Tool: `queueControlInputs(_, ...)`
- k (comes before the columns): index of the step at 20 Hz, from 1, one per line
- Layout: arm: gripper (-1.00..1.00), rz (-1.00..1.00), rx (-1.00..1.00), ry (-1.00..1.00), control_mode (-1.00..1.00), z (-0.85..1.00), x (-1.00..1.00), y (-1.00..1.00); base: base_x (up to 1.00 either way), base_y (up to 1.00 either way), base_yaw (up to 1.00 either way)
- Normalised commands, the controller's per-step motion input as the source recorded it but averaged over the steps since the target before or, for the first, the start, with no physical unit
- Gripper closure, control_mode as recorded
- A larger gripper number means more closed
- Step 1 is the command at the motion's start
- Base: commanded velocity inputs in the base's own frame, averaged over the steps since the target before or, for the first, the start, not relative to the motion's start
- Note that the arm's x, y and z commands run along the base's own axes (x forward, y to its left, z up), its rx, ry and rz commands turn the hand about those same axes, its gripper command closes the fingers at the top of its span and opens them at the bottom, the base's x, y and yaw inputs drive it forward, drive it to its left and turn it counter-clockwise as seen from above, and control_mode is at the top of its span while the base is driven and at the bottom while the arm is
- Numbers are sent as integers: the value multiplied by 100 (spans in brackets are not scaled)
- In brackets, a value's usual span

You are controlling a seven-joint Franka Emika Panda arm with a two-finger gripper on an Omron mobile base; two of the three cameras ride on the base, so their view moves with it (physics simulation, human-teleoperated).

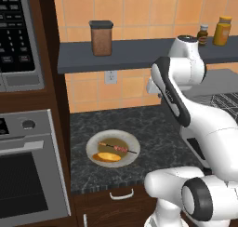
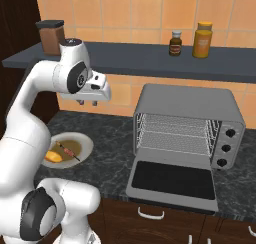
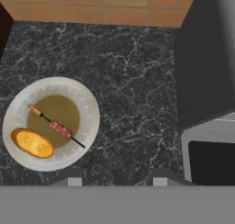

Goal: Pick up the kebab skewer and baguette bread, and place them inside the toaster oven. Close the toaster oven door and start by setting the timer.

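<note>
Hovering above the dark marbled worktop (image 3: pixel 133 81), the white robot hand (image 3: pixel 114 175) holds nothing, its dark fingertips (image 3: pixel 73 175) parted.

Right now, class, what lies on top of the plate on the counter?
On the plate lie the kebab skewer and the baguette bread, side by side. The plate surface beneath the bread is covered.
</note>
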Motion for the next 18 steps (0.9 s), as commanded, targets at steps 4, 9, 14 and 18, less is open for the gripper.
queueControlInputs(4,-100,0,5,-2,-100,-22,-50,-23,0,0,0)
queueControlInputs(9,-100,2,5,-13,-100,-49,-63,-94,0,0,0)
queueControlInputs(14,-100,8,6,-32,-100,-55,-31,-100,0,0,0)
queueControlInputs(18,-100,3,3,-41,-100,-63,-3,-100,0,0,0)
